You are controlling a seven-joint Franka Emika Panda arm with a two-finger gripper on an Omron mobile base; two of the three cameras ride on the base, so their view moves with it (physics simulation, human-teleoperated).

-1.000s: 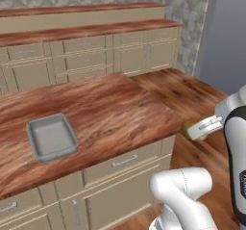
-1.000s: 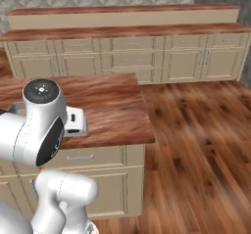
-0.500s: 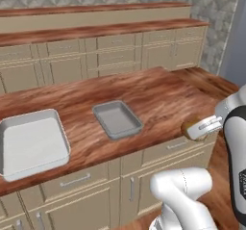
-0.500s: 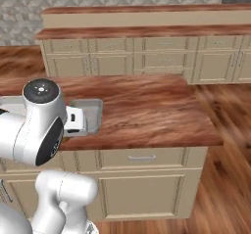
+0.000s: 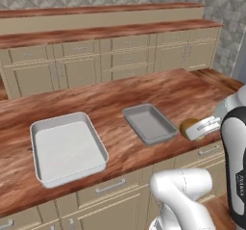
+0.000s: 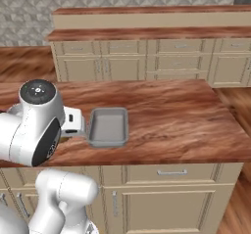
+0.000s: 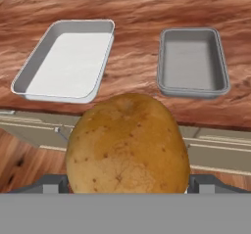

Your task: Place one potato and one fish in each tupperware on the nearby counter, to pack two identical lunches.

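So we're basically at the start of the packing part. Both tupperware trays are sitting on the counter point(image 5: 144, 87) with nothing in them: the larger tray point(image 5: 67, 148) is white-ish inside with a raised rim and rounded corners, and the smaller tray point(image 5: 149, 123) just to its right is a darker grey, same shallow rectangular shape. They're near each other but not touching.

We've got one potato point(image 7: 128, 145) pinched in the gripper point(image 7: 128, 181), jaws spread wide around it because the thing is chunky. In the hand view it looks smooth, egg-shaped, golden-brown with little dark speckles. From the left base camera we see its brown end poking out by the white hand point(image 5: 202, 127), right at the counter's front edge beside the smaller tray.

Our guess is that nothing counts as done yet: this potato needs dropping in a tray, then a second potato and two fish to go.

Counter top is glossy reddish wood grain, over beige panelled cabinets point(image 6: 162, 198) with metal bar handles.
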